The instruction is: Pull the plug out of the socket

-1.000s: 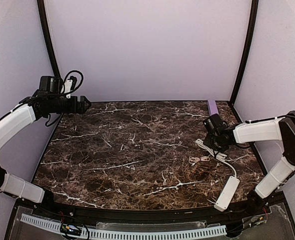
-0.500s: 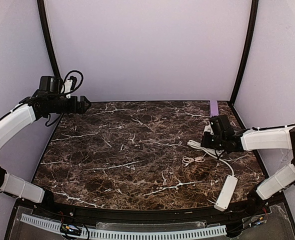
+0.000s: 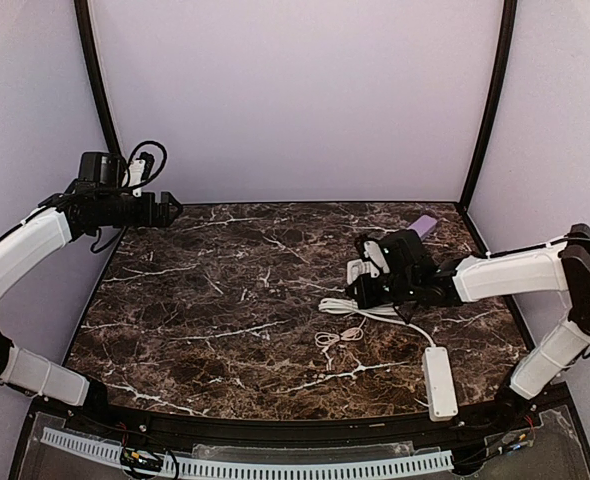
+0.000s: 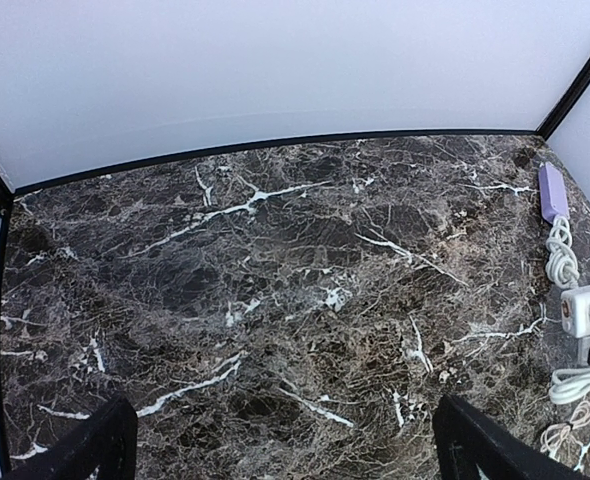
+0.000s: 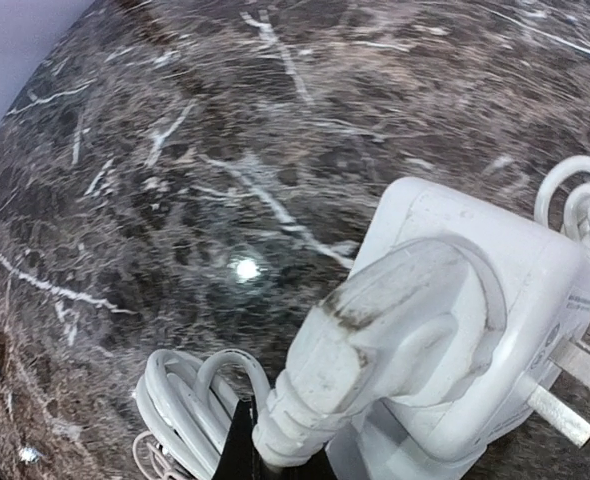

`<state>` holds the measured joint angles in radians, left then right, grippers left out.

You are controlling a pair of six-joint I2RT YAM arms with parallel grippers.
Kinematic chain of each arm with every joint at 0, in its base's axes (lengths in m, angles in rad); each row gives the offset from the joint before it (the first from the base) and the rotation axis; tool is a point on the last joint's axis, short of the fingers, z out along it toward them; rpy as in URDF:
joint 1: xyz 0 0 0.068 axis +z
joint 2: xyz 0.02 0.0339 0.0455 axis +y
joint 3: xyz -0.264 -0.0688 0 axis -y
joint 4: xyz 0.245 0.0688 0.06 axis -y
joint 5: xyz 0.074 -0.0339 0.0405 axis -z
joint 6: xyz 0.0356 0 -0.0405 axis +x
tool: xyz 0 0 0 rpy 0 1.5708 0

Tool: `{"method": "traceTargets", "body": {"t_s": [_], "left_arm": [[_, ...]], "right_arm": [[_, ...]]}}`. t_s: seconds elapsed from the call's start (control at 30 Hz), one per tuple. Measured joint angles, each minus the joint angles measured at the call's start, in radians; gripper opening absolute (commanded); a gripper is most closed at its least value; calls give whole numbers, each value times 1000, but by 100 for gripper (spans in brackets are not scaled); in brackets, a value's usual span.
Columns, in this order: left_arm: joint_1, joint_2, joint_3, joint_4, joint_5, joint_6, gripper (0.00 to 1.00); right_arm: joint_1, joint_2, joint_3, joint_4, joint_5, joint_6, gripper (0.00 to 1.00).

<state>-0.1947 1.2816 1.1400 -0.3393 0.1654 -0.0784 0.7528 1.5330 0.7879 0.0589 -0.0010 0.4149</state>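
The right hand is closed tight, its tip right beside the thick cord; I cannot tell whether it pinches it. Just ahead, the plug sits fully in the socket, lying on the surface. The left hand hangs well away, fingers spread wide.

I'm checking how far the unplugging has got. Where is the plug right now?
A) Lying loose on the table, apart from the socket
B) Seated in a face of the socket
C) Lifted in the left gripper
B: the right wrist view shows the plug pressed flush against one face of the socket, with no gap between them.
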Motion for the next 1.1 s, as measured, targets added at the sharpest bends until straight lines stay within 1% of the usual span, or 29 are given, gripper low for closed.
{"method": "traceTargets", "body": {"t_s": [0.23,0.63,0.83,0.87,0.9,0.93,0.97,1.03,1.1], "left_arm": [[0,3,0,0,2,0,99],[-2,13,0,0,3,0,99],[-9,13,0,0,3,-1,99],[-10,13,0,0,3,0,99],[-11,13,0,0,3,0,99],[-11,13,0,0,3,0,99],[-13,13,0,1,2,0,100],[-16,13,0,1,0,-1,100],[-21,13,0,1,-4,-1,100]], "right_arm": [[145,86,92,2,-56,-23,0],[389,294,269,14,-122,-15,0],[467,317,294,28,-130,-13,0],[473,317,295,32,-123,-12,2],[479,317,295,35,-113,-10,15],[482,317,295,37,-104,-9,32],[483,317,295,39,-92,-4,44],[484,311,294,51,-54,-3,62],[487,286,282,63,-18,-14,72]]}}
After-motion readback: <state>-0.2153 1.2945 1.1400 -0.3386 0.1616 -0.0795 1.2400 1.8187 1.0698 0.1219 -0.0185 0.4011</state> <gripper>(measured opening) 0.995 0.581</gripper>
